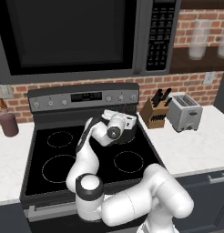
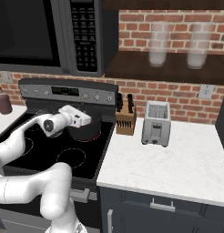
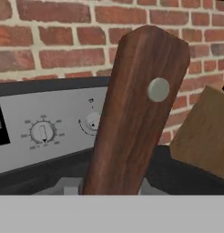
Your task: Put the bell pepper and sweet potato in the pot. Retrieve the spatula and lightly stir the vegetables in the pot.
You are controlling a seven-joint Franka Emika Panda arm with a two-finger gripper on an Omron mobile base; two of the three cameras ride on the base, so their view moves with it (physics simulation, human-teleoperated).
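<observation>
In the left base view the arm reaches over the black stove (image 1: 59, 154) and its hand hangs above the dark pot (image 1: 130, 133) on the back right burner — the gripper's jaws are hidden here. A knife block (image 1: 152, 116) and a toaster (image 1: 184, 112) stand on the counter to the right.

The right base view shows the white hand just over the pot (image 2: 86, 129), the knife block (image 2: 126, 119) beside it.

In the hand view the spatula (image 3: 136, 104) — a wooden handle with a metal rivet — rises from between the fingers, which are closed on it, before the stove's control panel (image 3: 45, 132) and brick wall (image 3: 63, 41).
</observation>
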